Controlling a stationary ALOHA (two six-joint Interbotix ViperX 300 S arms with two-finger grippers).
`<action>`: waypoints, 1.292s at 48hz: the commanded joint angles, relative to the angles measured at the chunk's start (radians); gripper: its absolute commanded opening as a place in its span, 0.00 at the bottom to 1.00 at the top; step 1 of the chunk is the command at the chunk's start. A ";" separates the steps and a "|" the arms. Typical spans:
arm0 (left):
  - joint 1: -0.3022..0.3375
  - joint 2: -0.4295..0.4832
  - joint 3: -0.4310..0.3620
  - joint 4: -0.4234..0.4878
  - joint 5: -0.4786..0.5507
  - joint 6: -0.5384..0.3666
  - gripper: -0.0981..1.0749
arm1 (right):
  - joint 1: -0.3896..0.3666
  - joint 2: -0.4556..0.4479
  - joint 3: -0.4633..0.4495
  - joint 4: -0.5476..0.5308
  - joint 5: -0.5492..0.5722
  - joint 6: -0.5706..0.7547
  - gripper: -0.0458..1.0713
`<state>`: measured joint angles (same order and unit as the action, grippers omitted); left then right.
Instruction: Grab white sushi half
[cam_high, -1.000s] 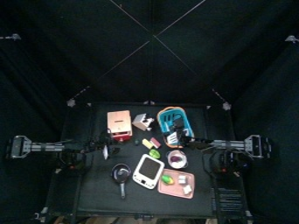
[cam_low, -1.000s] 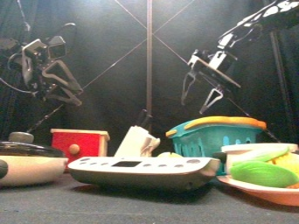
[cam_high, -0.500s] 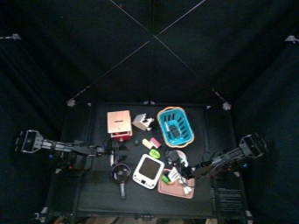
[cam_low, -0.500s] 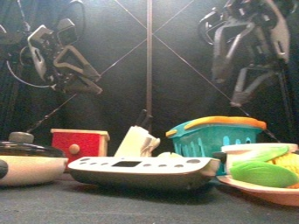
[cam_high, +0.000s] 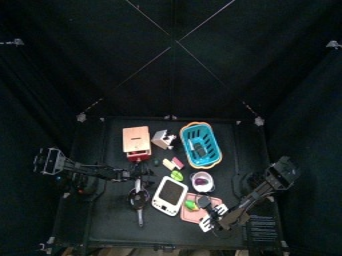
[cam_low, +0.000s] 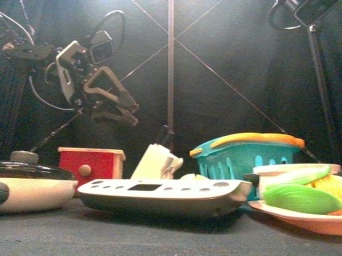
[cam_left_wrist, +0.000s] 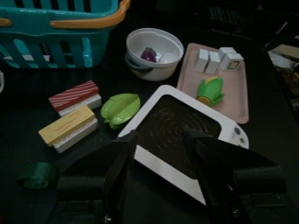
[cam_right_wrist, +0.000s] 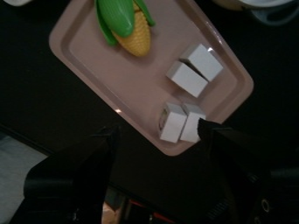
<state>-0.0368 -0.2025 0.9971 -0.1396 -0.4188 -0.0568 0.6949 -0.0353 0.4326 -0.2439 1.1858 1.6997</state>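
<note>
Right wrist view showed the right tool (cam_right_wrist: 159, 144), jaws apart, poised over white sushi halves (cam_right_wrist: 181, 121) on the pink tray (cam_right_wrist: 100, 74) at the surface's near right; next, descend and close.

surface: black table (cam_high: 107, 205) | on it: red box (cam_high: 135, 141); teal basket (cam_high: 199, 143); white bowl (cam_left_wrist: 153, 50); white gadget (cam_high: 167, 194); black pan (cam_high: 138, 201); pink tray (cam_right_wrist: 105, 77), near front right corner
</note>
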 joint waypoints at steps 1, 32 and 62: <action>-0.006 0.034 -0.048 -0.002 -0.009 -0.002 0.80 | 0.012 0.034 -0.083 0.015 0.087 0.003 0.94; -0.025 0.078 -0.091 -0.002 -0.008 0.003 0.80 | 0.175 0.043 0.026 -0.114 0.051 0.509 0.94; -0.025 0.098 -0.086 -0.002 -0.008 0.000 0.80 | 0.141 0.061 0.158 -0.110 -0.121 0.517 0.94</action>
<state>-0.0614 -0.1028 0.9235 -0.1411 -0.4188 -0.0568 0.8422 0.0506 0.5890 -0.3451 1.0907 2.2135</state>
